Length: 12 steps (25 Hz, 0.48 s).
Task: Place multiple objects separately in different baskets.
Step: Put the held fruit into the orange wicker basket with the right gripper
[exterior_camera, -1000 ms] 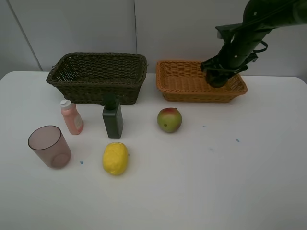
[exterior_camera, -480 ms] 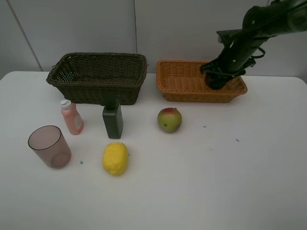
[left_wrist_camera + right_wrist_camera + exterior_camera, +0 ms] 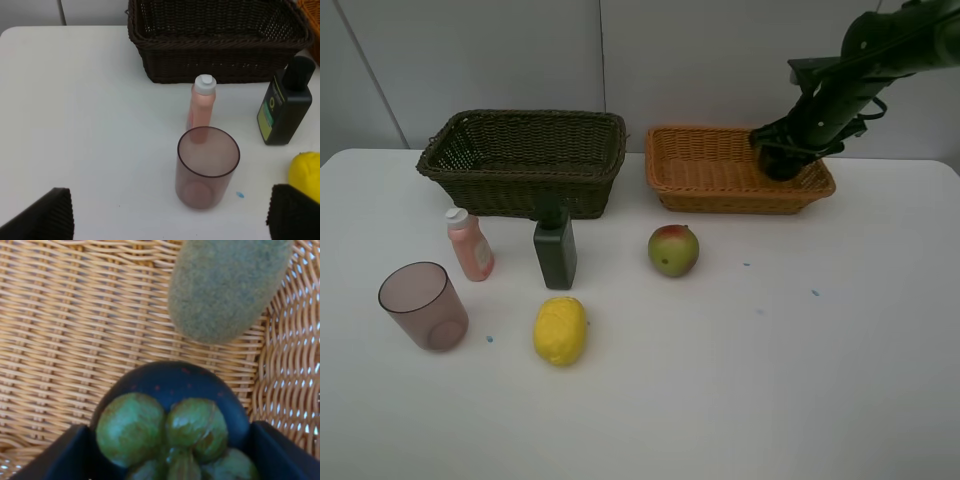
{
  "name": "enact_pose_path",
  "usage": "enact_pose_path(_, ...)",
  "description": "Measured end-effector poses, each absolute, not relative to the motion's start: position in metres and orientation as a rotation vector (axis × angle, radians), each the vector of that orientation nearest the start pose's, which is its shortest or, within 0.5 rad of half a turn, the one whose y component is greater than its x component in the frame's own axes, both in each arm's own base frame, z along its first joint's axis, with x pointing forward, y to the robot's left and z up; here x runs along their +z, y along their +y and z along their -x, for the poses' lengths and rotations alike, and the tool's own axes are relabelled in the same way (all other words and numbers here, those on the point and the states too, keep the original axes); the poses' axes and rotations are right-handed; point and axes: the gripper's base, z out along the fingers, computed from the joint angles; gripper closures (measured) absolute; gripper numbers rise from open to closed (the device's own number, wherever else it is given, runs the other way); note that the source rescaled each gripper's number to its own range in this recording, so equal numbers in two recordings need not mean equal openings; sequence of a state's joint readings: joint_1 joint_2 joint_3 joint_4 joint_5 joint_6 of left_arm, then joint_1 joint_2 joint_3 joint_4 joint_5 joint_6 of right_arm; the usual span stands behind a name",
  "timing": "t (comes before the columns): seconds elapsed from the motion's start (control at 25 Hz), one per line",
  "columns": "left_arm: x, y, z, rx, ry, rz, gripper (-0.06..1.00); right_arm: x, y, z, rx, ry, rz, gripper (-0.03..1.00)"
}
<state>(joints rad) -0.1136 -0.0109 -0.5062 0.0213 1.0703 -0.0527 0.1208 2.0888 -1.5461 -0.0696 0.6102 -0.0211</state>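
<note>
My right pincer (image 3: 170, 455) is closed on the dark mangosteen (image 3: 170, 390), with 1 black finger pressed against each side of the round fruit, whose green sepals face my wrist camera. The pincer hangs low over the right end of the orange-tan basket (image 3: 700, 195), and I cannot tell whether the fruit touches the weave beneath it. Just ahead of this pincer the brown kiwi (image 3: 227, 287) lies on the basket floor, close to the side wall and apart from the mangosteen. My left pincer (image 3: 170, 217) is wide open and grips nothing; its 2 dark fingertips (image 3: 47, 215) stand far apart above the white table (image 3: 770, 400). The tinted cup (image 3: 207, 167) stands upright directly ahead of that open pincer, nearer the right fingertip than the left. Beyond the cup and in line with it, the pink bottle (image 3: 202, 107) stands upright with its white cap on, and farther ahead sits the dark brown-green basket (image 3: 215, 65). Ahead and to the right of the left pincer the dark green bottle (image 3: 285, 112) stands just before that basket's wall, and the yellow lemon (image 3: 306, 170) lies close by the right fingertip. The red-green apple (image 3: 673, 250) rests on the table in front of the orange-tan basket, between my 2 pincers and well apart from both.
</note>
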Motion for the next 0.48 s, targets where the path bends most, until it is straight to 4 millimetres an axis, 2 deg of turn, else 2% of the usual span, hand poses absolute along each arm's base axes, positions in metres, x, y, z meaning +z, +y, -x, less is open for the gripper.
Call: enact_pose_path(0.48,0.2782,0.0026,0.0075,-0.079,2.037,-0.061,-0.06,0.1794,0.053,-0.4498,0.002,2.619,0.214,0.35)
